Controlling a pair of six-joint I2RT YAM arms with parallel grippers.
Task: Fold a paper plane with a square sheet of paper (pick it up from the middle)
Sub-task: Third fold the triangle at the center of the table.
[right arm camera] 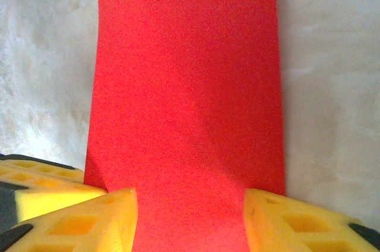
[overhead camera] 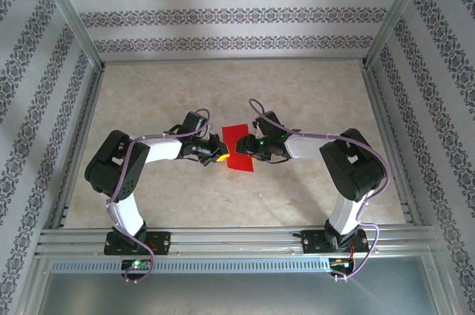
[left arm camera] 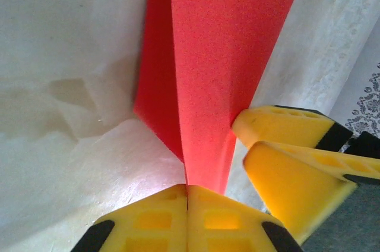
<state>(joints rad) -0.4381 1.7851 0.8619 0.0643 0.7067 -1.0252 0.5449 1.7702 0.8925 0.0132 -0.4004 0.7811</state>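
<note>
The red square sheet of paper [overhead camera: 237,146] lies mid-table between my two grippers. In the left wrist view the sheet [left arm camera: 219,56] rises in a fold toward the camera and narrows into my left gripper [left arm camera: 187,189], whose yellow fingers are shut on its edge. My left gripper [overhead camera: 220,156] is at the sheet's left side. My right gripper [overhead camera: 249,153] is at its right side. My right gripper [right arm camera: 190,222] is open, its fingers [right arm camera: 285,219] apart with the sheet [right arm camera: 187,85] running between them. The paper plane is out of view.
The tabletop [overhead camera: 223,92] is pale marbled, bounded by a metal frame [overhead camera: 223,237] along the front and patterned walls on three sides. My right gripper's yellow fingers [left arm camera: 285,169] sit close beside the left gripper's tips.
</note>
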